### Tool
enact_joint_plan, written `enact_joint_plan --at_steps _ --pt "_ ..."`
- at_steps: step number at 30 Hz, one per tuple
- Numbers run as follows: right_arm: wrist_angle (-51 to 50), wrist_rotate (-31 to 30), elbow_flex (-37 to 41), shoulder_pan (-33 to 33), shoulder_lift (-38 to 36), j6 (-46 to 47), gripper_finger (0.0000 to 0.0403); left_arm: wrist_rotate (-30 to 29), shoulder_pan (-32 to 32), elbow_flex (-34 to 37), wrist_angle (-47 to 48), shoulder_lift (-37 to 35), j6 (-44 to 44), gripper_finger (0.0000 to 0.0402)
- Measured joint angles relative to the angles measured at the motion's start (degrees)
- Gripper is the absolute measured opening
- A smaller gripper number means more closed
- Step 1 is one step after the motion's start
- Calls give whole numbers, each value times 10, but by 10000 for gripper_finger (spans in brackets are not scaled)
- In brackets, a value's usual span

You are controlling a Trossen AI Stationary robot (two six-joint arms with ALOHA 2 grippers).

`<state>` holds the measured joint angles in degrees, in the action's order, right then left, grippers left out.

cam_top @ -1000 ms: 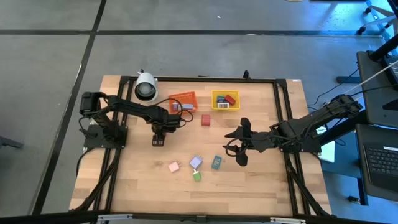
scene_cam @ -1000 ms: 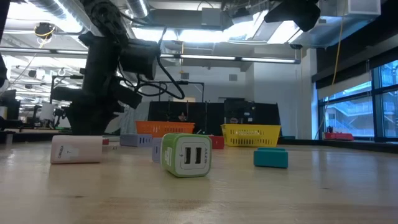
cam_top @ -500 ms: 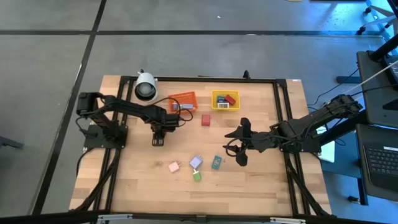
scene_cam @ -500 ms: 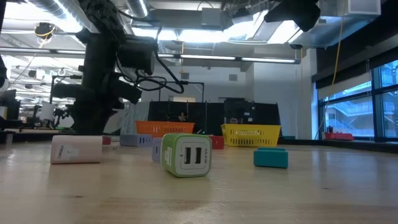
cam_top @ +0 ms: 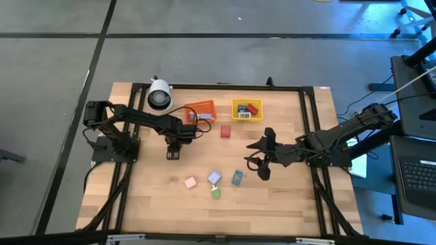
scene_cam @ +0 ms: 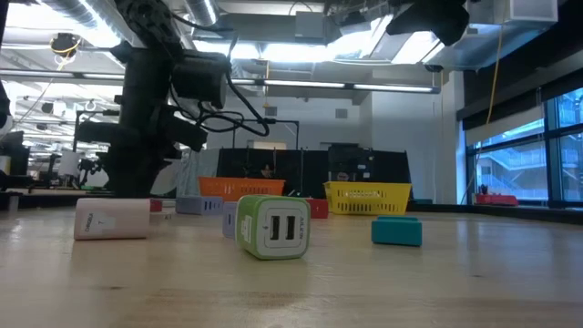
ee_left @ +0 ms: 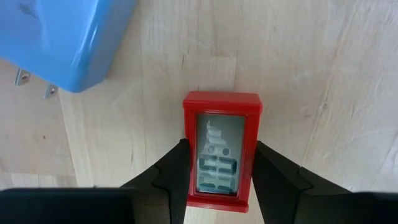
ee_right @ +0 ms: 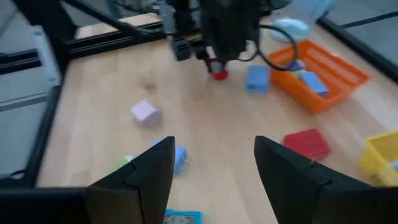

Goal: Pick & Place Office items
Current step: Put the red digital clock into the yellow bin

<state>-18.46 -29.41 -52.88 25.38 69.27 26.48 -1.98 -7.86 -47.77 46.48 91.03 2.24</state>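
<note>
Left wrist view: the left gripper [ee_left: 216,171] is closed on a small red block [ee_left: 221,149], one dark finger [ee_left: 175,171] pressed to each long side, the block resting on the bare wood of the table [ee_left: 323,74]. A blue block [ee_left: 62,37] is seen just beyond it, apart from it. From the high view, this gripper [cam_top: 173,152] is placed below the orange mesh bin [cam_top: 200,111], near the table's left-centre.

Right gripper [ee_right: 211,165]: jaws stood apart, nothing between them; it is held above the table's right-centre [cam_top: 264,167], near a teal block [cam_top: 237,178].

Loose on the wood are noted a pink block [cam_top: 191,182], a lilac block [cam_top: 214,177], a green block [cam_top: 216,193], and a larger red block [cam_top: 225,131] between the bins. The yellow mesh bin [cam_top: 246,109] holds further items. A white cylindrical object [cam_top: 160,94] sits at the back left corner.
</note>
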Motion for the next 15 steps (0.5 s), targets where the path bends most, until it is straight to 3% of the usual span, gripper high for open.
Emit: enact_joint_plan --at_steps 9,15 --pt "-44 -52 0 -43 22 -1 223 -7 0 -69 62 -9 3 137" --pt "-64 -88 0 -78 45 -47 223 47 2 -134 59 -44 13 136"
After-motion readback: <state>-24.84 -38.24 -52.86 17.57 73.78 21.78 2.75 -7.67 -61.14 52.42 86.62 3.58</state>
